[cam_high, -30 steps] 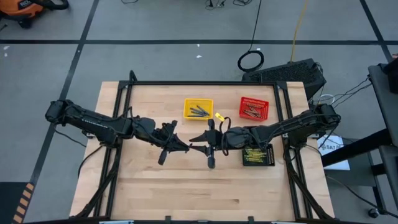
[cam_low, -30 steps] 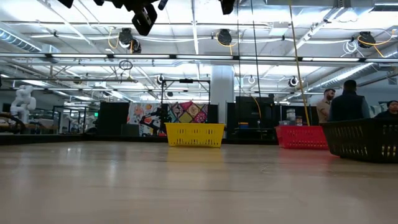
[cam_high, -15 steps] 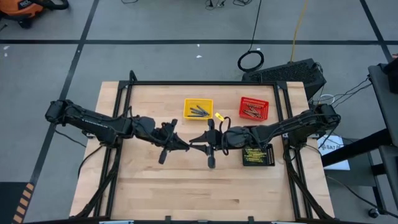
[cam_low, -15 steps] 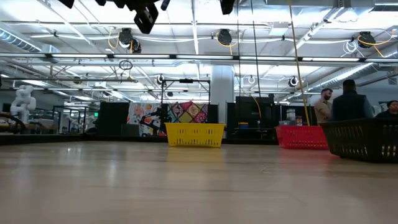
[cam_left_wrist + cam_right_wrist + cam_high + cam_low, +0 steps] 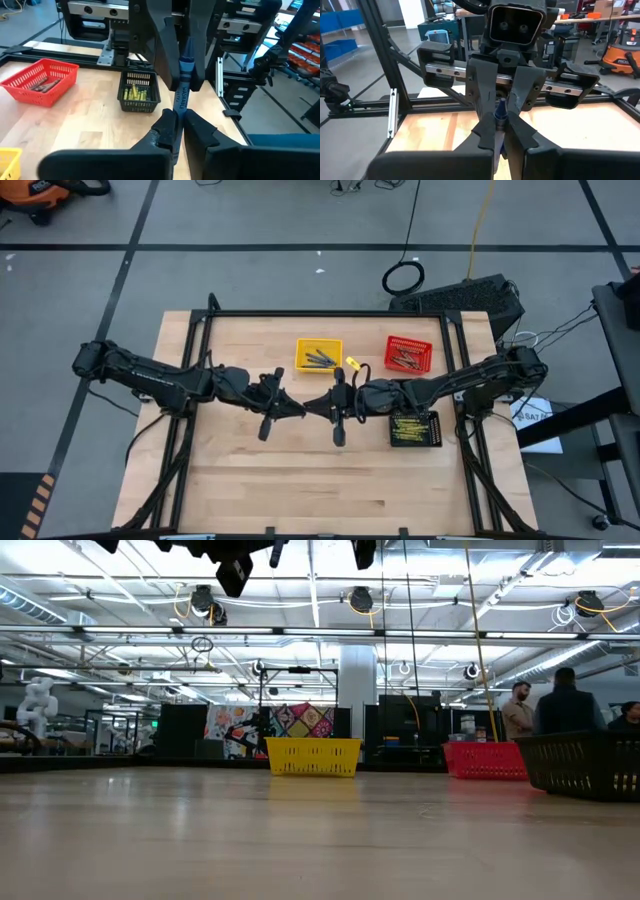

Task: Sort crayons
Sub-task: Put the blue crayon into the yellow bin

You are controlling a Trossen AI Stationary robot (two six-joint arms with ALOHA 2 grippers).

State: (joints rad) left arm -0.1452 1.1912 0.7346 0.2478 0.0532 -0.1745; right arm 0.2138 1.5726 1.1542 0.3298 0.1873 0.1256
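A blue crayon (image 5: 182, 82) hangs in the air above the middle of the table, between my two grippers, which meet tip to tip. My left gripper (image 5: 300, 411) reaches in from the table's left and is shut on one end of it. My right gripper (image 5: 322, 404) reaches in from the right and is shut on the other end. More crayons lie in three baskets: blue-grey ones in the yellow basket (image 5: 318, 355), brown-red ones in the red basket (image 5: 408, 354), yellow-olive ones in the black basket (image 5: 414, 428). My left gripper pinches the crayon's end (image 5: 178, 109) on its own side between its two fingers. The fingers come level from the table's left and lie along the crayon. The crayon is clear of the table. My right gripper pinches the crayon's other end (image 5: 499, 114) between its two fingers, coming level from the table's right. Only the crayon's tip shows between them.
The yellow and red baskets stand toward the table's far edge, the black one at the right, under my right arm. A black frame (image 5: 330, 314) runs round the table. Bare wood lies near the front edge (image 5: 320, 490). People stand in the room beyond (image 5: 560, 700).
My right gripper has shut its fingers on the crayon's free end while staying in place. Both arms have kept still, and the crayon stays level between them.
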